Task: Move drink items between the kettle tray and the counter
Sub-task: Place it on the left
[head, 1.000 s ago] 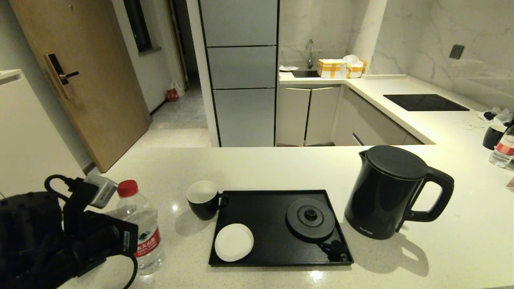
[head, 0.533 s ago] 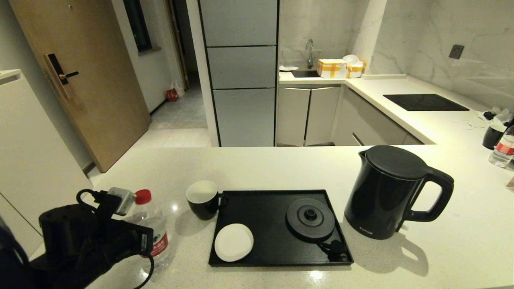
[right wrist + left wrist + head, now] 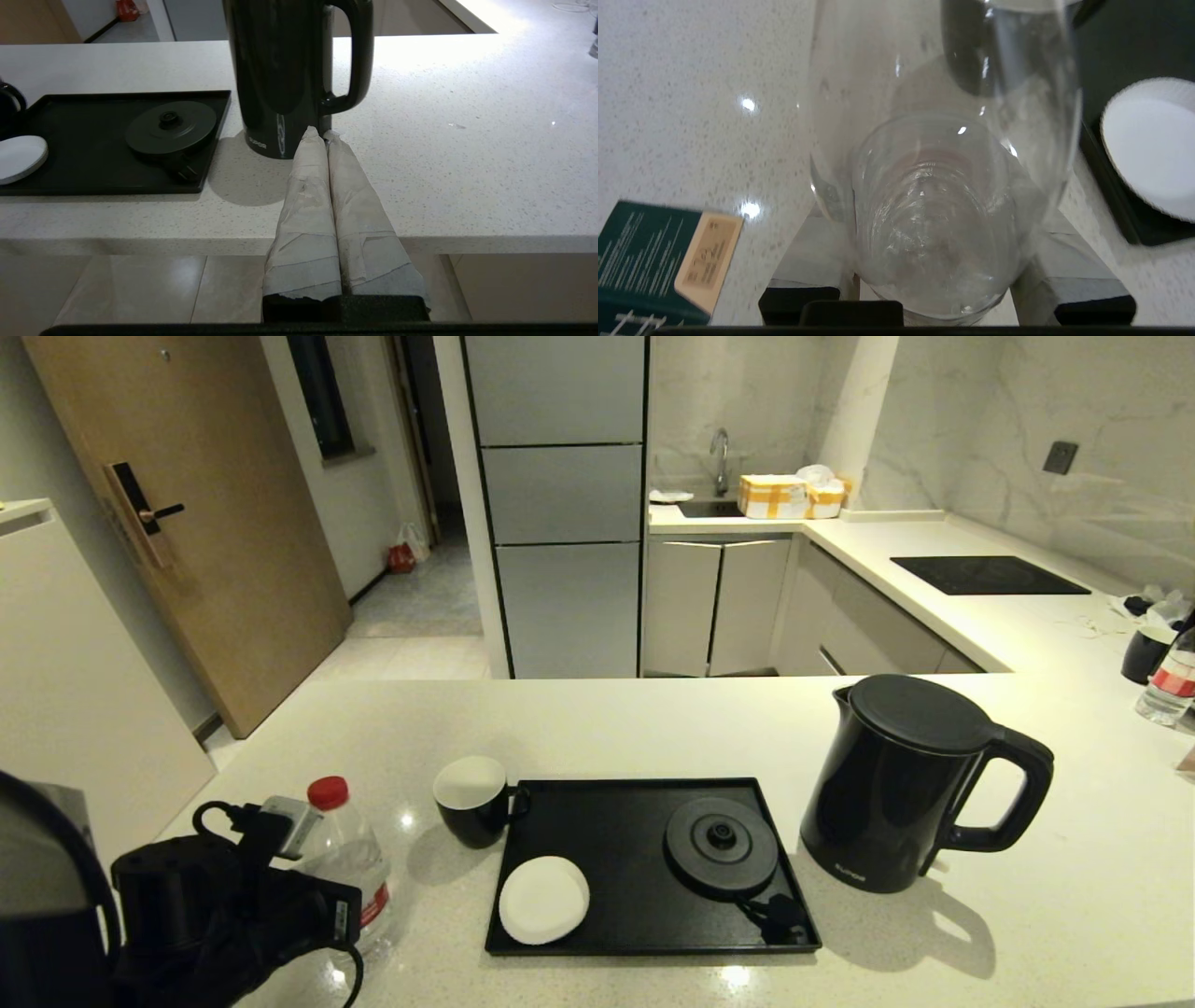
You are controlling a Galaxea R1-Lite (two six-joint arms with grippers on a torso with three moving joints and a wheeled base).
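Head view: bottle [image 3: 345, 859] stands on the counter [image 3: 597, 728] left of the tray [image 3: 644, 933], with the left gripper [image 3: 308, 905] at its body. Mug [image 3: 476, 800] sits just off the tray's corner; kettle [image 3: 901, 784] stands on the counter beside it, off its base [image 3: 721, 845].

Left wrist view: fingers [image 3: 1069, 270] flank the bottle [image 3: 934, 224]; contact cannot be told.

Right wrist view: right gripper [image 3: 321, 135] pressed together, parked before the counter edge, facing the kettle [image 3: 280, 70].

You can make out small pale lettering low on the tall glossy black electric kettle [image 3: 896, 784], right of centre in the head view, but it cannot be read. The clear plastic bottle's red label [image 3: 373, 903], lower left, and the teal printed card [image 3: 649, 261] carry illegible print.
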